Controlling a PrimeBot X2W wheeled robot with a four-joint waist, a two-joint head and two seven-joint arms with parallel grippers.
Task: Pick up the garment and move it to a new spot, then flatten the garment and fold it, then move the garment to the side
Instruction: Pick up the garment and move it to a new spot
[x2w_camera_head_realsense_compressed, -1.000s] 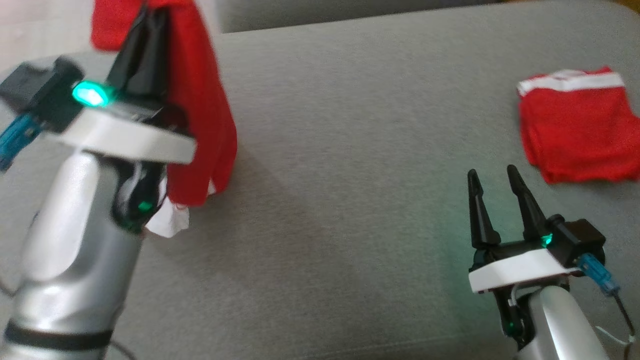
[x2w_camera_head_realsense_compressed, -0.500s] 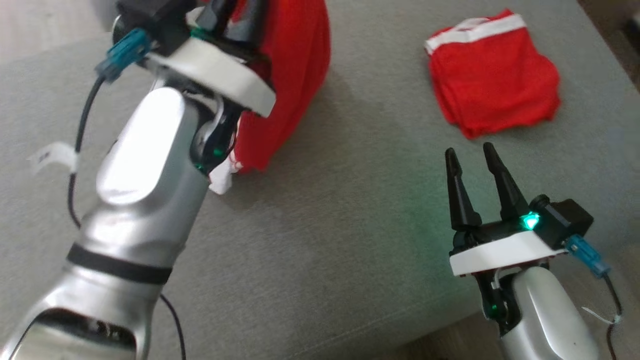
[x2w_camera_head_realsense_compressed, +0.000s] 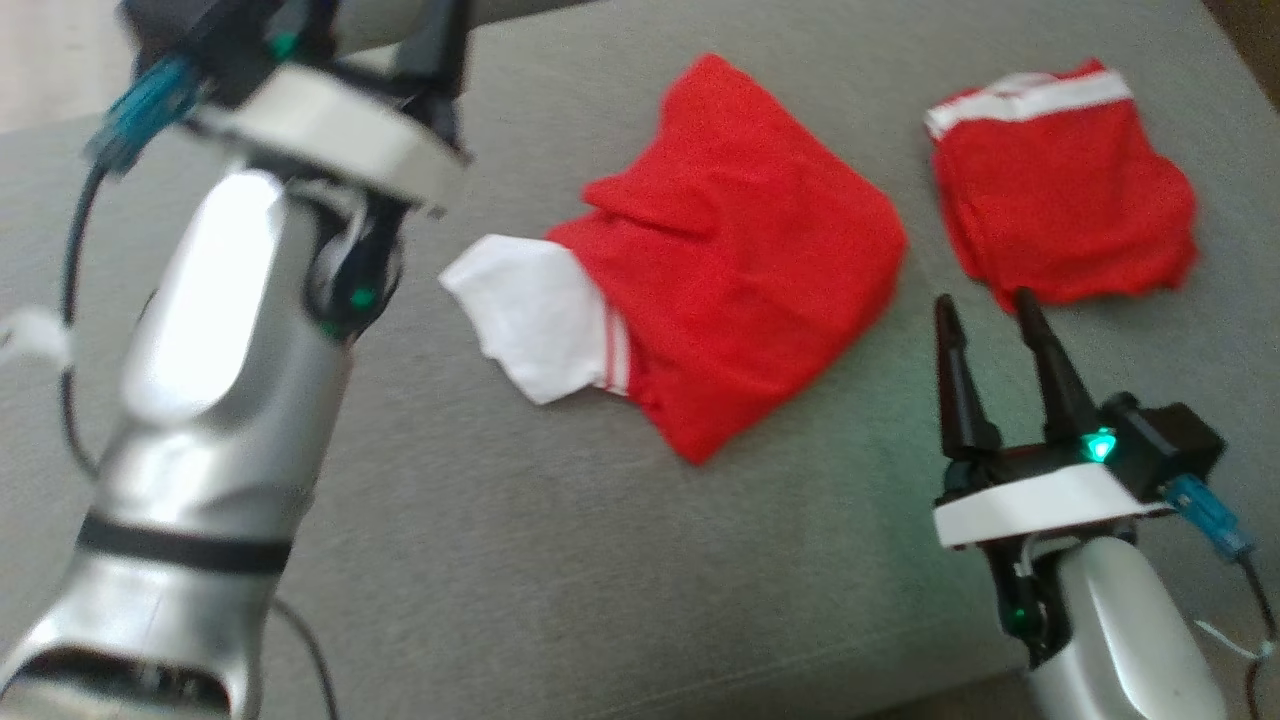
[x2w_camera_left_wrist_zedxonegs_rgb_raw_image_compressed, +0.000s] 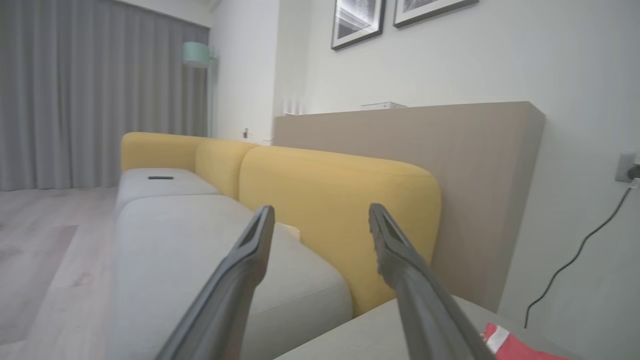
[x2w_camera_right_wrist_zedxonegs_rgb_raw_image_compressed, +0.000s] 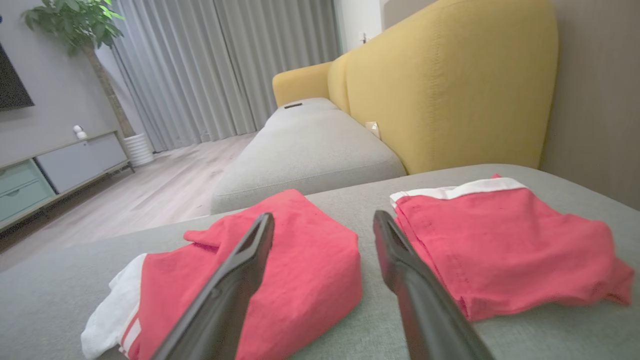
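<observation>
- garment (x2w_camera_head_realsense_compressed: 740, 260) lies loose mid-way across the grey cushion (x2w_camera_head_realsense_compressed: 560, 560) — red knit, roughly folded, rumpled, with a white sleeve (x2w_camera_head_realsense_compressed: 535, 325) sticking out on its left
- second red garment (x2w_camera_head_realsense_compressed: 1065, 210) just right of it, not touching; squarer fold, white band along far edge
- left gripper (x2w_camera_left_wrist_zedxonegs_rgb_raw_image_compressed: 320, 215) raised at the left, fingers spread, nothing between them
- right gripper (x2w_camera_head_realsense_compressed: 985, 305) low, near the garment's right corner — fingers apart, empty
</observation>
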